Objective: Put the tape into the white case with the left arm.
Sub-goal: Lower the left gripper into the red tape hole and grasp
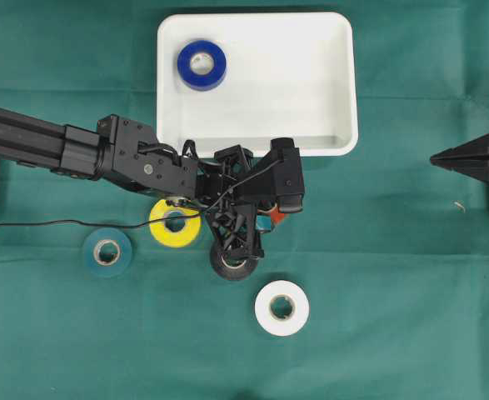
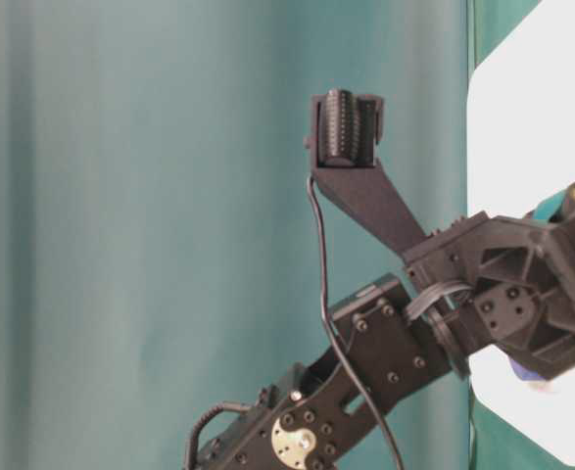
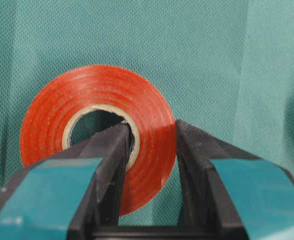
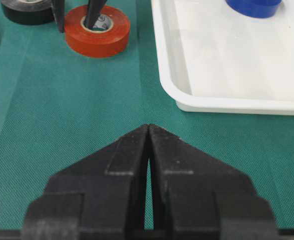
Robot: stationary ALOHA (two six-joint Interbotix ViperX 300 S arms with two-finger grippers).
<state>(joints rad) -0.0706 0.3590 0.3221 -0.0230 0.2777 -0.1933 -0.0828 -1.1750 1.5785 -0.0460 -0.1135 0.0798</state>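
Gripper (image 3: pixel 152 145) on your left arm pinches only one wall of the red tape roll (image 3: pixel 96 135), so it could tilt and slip out when lifted.

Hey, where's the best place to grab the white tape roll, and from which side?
From above, by its ring wall: one finger in the core hole, one outside. The white roll lies flat on the cloth with its hole facing up and open space around it.
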